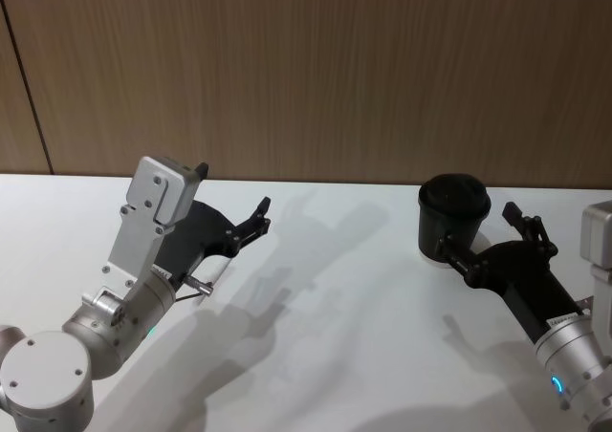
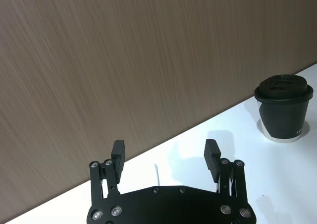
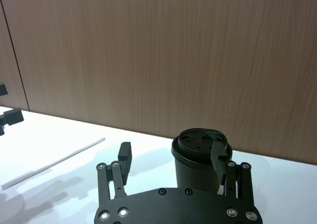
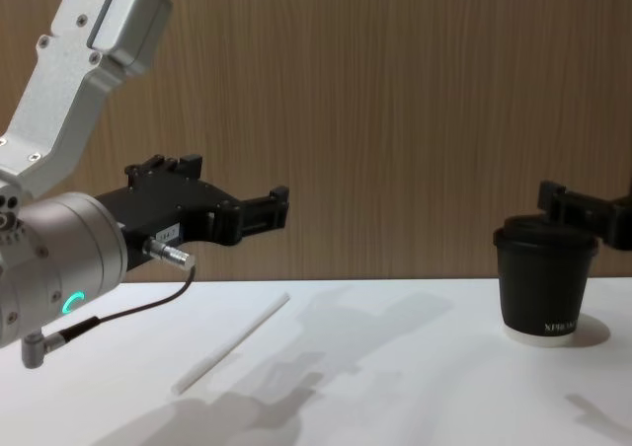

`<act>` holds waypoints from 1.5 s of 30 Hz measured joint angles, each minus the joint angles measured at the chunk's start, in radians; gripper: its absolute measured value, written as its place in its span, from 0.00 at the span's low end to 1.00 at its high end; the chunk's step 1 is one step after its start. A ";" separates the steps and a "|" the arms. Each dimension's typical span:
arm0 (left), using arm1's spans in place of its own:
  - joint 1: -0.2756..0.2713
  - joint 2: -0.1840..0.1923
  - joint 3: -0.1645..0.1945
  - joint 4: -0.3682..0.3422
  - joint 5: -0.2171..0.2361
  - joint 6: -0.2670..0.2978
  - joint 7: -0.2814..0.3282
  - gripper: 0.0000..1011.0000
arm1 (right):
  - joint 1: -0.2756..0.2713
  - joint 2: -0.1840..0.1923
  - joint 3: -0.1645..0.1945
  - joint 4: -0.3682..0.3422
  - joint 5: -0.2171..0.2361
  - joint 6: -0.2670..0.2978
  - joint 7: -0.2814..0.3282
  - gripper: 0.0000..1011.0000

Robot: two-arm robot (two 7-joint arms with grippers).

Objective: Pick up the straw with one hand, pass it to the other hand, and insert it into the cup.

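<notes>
Chest view, left gripper (image 4: 237,201): raised above the table at mid-left of the frame and pointing toward frame right. Its silver wrist, with the green ring light (image 4: 69,303), took up the lower left corner, nearest the camera.
State of left gripper: in the left wrist view the jaws stood wide apart, with nothing held between them.
Surface: the white table (image 4: 395,397) spanned the lower part of the frame.
Place of straw (image 4: 232,342): lying flat on the table, lower left of centre, slanting from lower left toward upper right. It lay below the left gripper and was not touched by it. A short white end of it showed low at centre in the left wrist view, between the open fingers.
Place of right gripper (image 1: 483,233): lower right of the head view, reaching up the frame toward the cup.
State of right gripper: jaws wide apart, gripping nothing. In the right wrist view one finger stood clear of the cup and the other overlapped the lid. Contact with the cup could not be determined.
Place of cup (image 4: 543,283): upright on the table at the right of the chest frame, with its domed lid on and white lettering low on its wall. It stood well apart from the straw.
Background: a wood-grain wall (image 4: 395,120) stood behind the table across the upper half of the frame.
</notes>
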 joint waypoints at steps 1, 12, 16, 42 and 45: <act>0.000 0.000 0.000 0.000 0.000 0.000 0.000 0.99 | 0.000 0.000 0.000 0.000 0.000 0.000 0.000 0.99; 0.000 0.000 0.000 0.000 0.000 0.000 0.000 0.99 | 0.000 0.000 0.000 0.000 0.000 0.000 0.000 0.99; 0.000 0.000 0.000 0.000 0.000 0.000 0.000 0.99 | 0.000 0.000 0.000 0.000 0.000 0.000 0.000 0.99; 0.076 -0.005 -0.041 -0.071 -0.038 0.042 0.017 0.99 | 0.000 0.000 0.000 0.000 0.000 0.000 0.000 0.99; 0.091 -0.003 -0.048 -0.084 -0.045 0.056 0.022 0.99 | 0.000 0.000 0.000 0.000 0.000 0.000 0.000 0.99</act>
